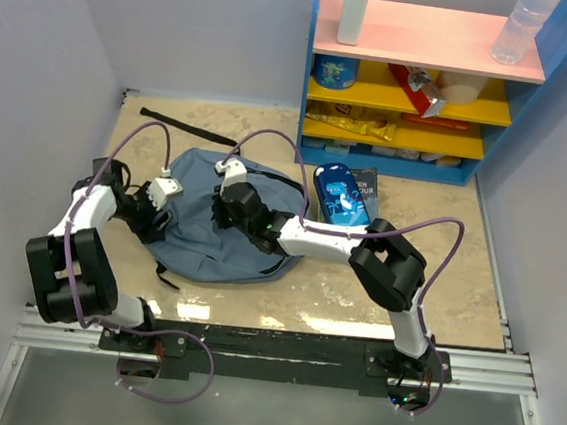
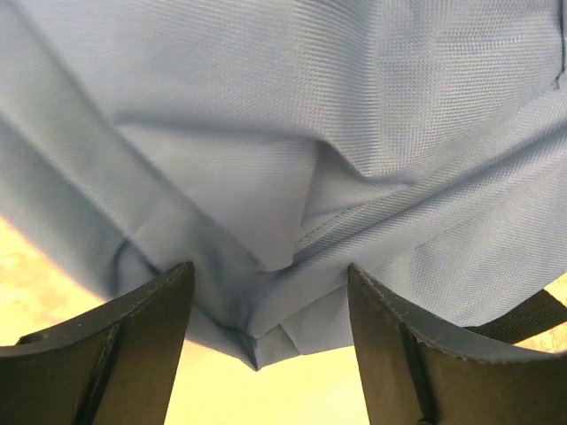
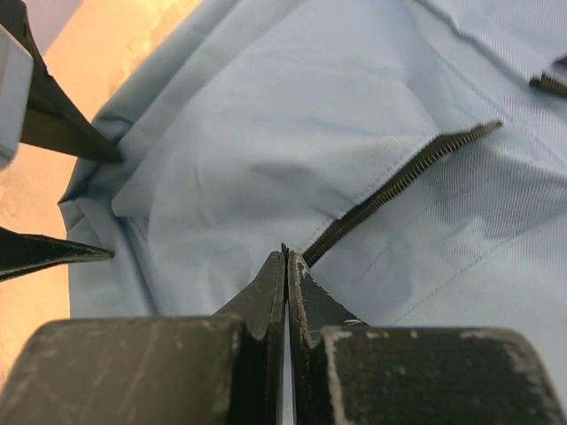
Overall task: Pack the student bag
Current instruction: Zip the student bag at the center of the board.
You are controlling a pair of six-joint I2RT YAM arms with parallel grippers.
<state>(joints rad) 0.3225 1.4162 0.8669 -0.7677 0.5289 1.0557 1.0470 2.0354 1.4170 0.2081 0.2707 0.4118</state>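
A beige, marbled bench (image 1: 437, 288) is seen from above, enclosed by pale lilac walls. At its far right corner a shelf unit with a blue frame, pink top and yellow shelves (image 1: 311, 75) is placed, and packets, a clear bottle and a white cylinder are stored on it.

The student bag, a large, soft, slate-blue fabric backpack of rounded shape (image 1: 200, 240), is laid flat on the left half of the bench, between the two arms and close to the shelf unit. Its cloth is creased and folded, and black straps are seen at its edges.

The left arm, black and white with a purple cable (image 1: 73, 263), is bent in from the left. The right arm (image 1: 389, 263) is stretched across from the right, over the bag.

The left hand (image 2: 266, 270) is held open at the bag's left edge, low over the bench. Its two dark fingers (image 2: 133, 336) are spread apart, and a fold of the blue cloth is framed between them without being pinched.

The right hand (image 3: 286, 261) is closed, with its fingertips pressed together on top of the bag, just at the near end of a dark zip (image 3: 399, 181). Whether anything is pinched there cannot be told.

A glossy blue printed container (image 1: 338, 193) is laid just beside the bag's right edge, on a dark booklet (image 1: 369, 184). A loose black strap (image 1: 186, 126) is laid on the bench beyond the bag.
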